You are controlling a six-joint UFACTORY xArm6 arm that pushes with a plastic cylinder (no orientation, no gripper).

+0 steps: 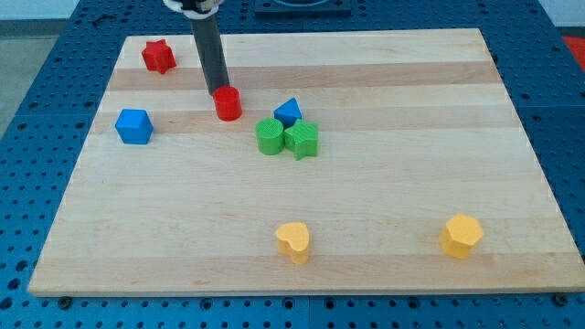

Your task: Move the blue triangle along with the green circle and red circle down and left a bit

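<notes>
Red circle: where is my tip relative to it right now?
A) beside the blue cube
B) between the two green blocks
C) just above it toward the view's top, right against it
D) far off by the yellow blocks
C: my tip ends at the upper-left edge of the red circle, with the green circle and blue triangle off to the view's right.

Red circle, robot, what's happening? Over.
My tip touching red circle, top-left side. Blue triangle and green circle clustered right. Green star against them.
</notes>
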